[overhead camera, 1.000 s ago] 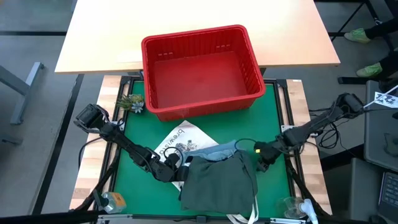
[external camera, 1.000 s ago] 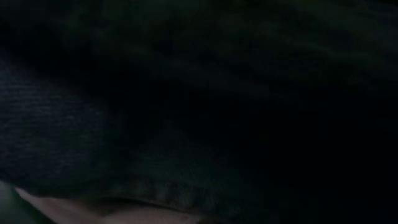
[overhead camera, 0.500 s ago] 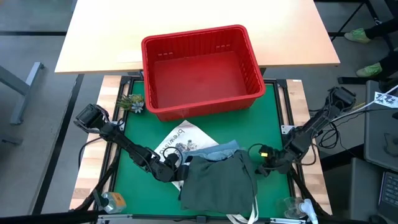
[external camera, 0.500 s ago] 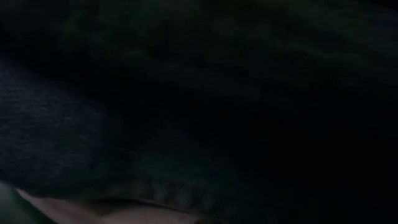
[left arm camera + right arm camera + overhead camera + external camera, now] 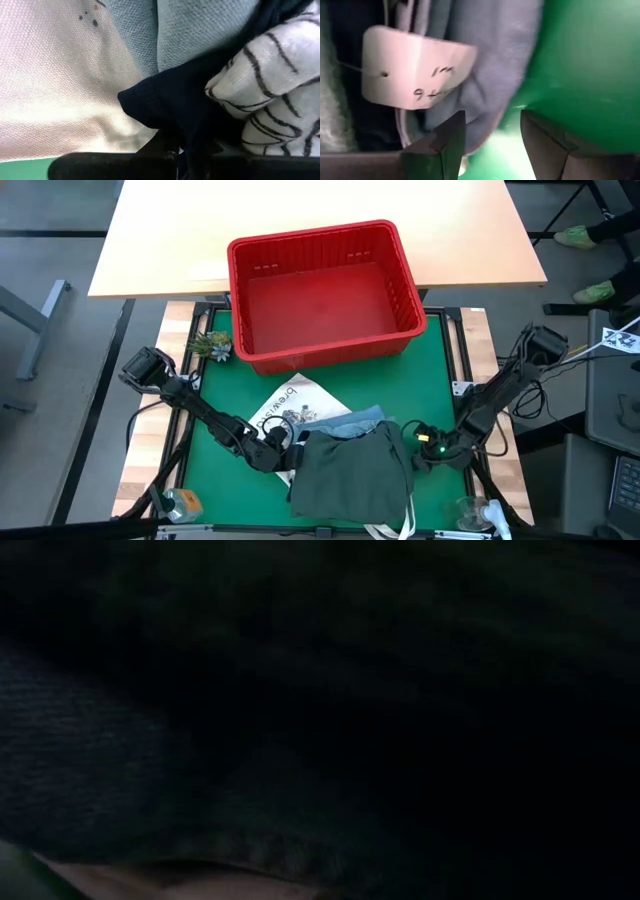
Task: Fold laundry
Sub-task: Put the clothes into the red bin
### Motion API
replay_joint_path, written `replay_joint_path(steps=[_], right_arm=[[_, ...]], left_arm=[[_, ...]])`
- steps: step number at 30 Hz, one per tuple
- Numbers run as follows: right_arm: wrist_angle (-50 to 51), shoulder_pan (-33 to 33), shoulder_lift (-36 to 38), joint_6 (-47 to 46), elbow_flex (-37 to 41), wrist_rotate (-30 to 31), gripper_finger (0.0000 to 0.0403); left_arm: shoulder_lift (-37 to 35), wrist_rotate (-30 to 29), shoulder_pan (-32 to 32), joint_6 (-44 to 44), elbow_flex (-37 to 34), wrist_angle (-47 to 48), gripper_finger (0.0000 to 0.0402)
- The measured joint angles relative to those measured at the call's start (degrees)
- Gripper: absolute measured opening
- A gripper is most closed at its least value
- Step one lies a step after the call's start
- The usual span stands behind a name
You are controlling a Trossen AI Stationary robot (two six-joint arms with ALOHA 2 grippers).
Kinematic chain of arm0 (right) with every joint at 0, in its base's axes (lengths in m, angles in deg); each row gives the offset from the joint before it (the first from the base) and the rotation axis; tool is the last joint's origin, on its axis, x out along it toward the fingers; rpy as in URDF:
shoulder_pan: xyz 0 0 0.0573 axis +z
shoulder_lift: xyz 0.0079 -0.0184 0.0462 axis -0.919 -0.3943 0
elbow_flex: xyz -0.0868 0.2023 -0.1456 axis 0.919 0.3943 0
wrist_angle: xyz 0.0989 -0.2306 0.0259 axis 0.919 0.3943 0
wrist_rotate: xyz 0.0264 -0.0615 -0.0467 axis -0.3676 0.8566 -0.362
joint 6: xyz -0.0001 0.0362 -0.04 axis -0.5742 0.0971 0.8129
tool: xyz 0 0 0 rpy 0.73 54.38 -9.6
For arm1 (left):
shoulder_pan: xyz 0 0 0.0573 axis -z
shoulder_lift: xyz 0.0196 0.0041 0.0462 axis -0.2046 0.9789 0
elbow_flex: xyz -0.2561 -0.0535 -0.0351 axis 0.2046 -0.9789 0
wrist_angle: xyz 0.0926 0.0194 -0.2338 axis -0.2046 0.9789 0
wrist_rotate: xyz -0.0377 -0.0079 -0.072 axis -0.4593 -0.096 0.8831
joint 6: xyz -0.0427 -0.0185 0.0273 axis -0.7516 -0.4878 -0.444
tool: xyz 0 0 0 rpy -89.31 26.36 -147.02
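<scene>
Laundry (image 5: pixel 350 465) lies piled just in front of the red basket (image 5: pixel 322 290), the left gripper (image 5: pixel 272 452) pinched shut on navy cloth, the right gripper (image 5: pixel 425 448) spread apart beside it, so it should grab one edge only.

A red slotted basket (image 5: pixel 322 290) sits at the far edge of my green mat (image 5: pixel 445 375), partly over the pale wooden tabletop (image 5: pixel 310 215) beyond. A white printed tote bag (image 5: pixel 283 405) lies flat on the mat nearer me. I see a small green plant (image 5: pixel 211 345) beside the basket's left corner. A white paper tag (image 5: pixel 415 67) bears handwriting.
</scene>
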Motion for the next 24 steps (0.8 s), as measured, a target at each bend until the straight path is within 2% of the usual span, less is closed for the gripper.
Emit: replay_joint_path(steps=[14,19,24], right_arm=[[-22.29,-0.61,-13.01,1.45,-0.28,-1.81,0.0185],[-24.29,-1.82,-13.49,1.41,-0.26,-1.46,0.0138],[-26.19,-4.71,-13.57,2.06,-0.18,-1.75,0.0057]], left_arm=[[0.00,0.38,0.00,-0.11,0.00,-0.01,0.0008],[0.00,0.36,0.00,-0.11,0.00,-0.06,0.0008],[0.00,0.31,0.02,-0.10,-0.07,-2.66,0.0007]])
